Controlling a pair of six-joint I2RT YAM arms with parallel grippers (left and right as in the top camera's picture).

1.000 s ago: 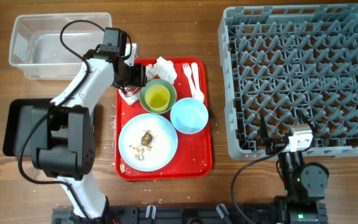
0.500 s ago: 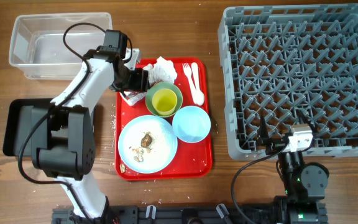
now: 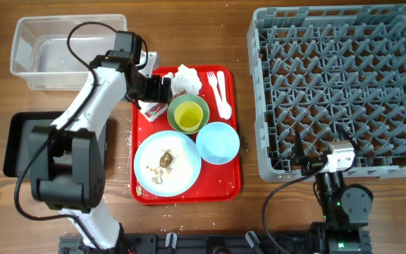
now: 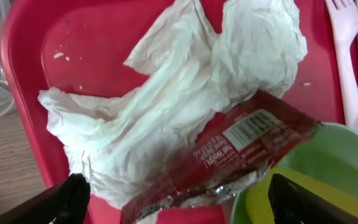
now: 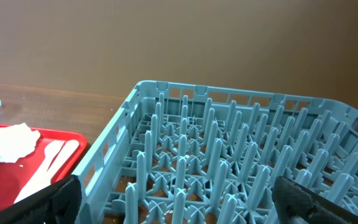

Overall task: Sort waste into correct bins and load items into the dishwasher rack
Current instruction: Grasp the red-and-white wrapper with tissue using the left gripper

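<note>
Plainly the left gripper (image 4: 179, 202) has its jaws wide apart and empty. The red-and-white wrapper (image 4: 241, 143) lies between them, atop the crumpled napkin (image 4: 185, 87). It should lower squarely, pinch only the wrapper, and keep clear of the pale green bowl (image 4: 331, 155) beside one finger. The right gripper (image 5: 179, 199) gapes too.

White left arm (image 3: 90, 92) — black joints, black cables.

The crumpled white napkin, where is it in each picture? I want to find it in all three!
Overhead: the napkin sits at the top of the red tray, just above the pale green bowl.
Left wrist: it fills the middle, with the red wrapper across its lower edge.
Right wrist: a small white lump at the far left.
Shared landmark: the red tray, in all three.
</note>
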